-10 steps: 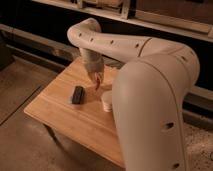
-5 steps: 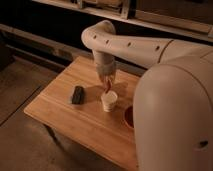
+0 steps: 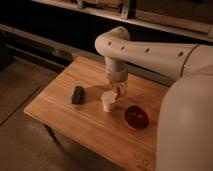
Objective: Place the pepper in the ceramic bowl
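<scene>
Gripper (image 3: pixel 118 89) clamps pepper (image 3: pixel 116 93) over cup (image 3: pixel 107 102) — bowl (image 3: pixel 136 117) beside; black block (image 3: pixel 77 94) apart

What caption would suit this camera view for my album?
Robot's hand holds the pepper just above a white cup, the ceramic bowl close by on the wooden table.

On the counter (image 3: pixel 75 125), block (image 3: pixel 77 94) left, paper cup (image 3: pixel 108 103) centre, ceramic bowl (image 3: pixel 136 119) lower right; pincer (image 3: pixel 119 89) with pepper (image 3: pixel 117 94) just above the cup.
</scene>
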### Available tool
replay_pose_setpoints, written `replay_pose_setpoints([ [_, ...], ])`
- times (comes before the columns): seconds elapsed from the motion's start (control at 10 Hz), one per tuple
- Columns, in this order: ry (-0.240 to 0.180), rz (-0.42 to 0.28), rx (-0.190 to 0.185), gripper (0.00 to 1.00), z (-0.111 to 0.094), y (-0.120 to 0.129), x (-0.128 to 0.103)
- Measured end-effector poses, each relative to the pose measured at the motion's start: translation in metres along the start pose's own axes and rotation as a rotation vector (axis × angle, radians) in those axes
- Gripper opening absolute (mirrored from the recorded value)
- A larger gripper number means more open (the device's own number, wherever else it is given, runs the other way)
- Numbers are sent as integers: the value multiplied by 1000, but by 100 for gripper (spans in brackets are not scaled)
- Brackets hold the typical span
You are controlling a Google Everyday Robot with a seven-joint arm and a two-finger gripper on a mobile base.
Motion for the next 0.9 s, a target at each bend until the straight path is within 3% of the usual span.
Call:
replay_pose_setpoints([
  [0.5, 9, 45, -5, 0, 14, -39, 23],
  [0.9, 44, 76, 11, 0, 42, -65, 38],
])
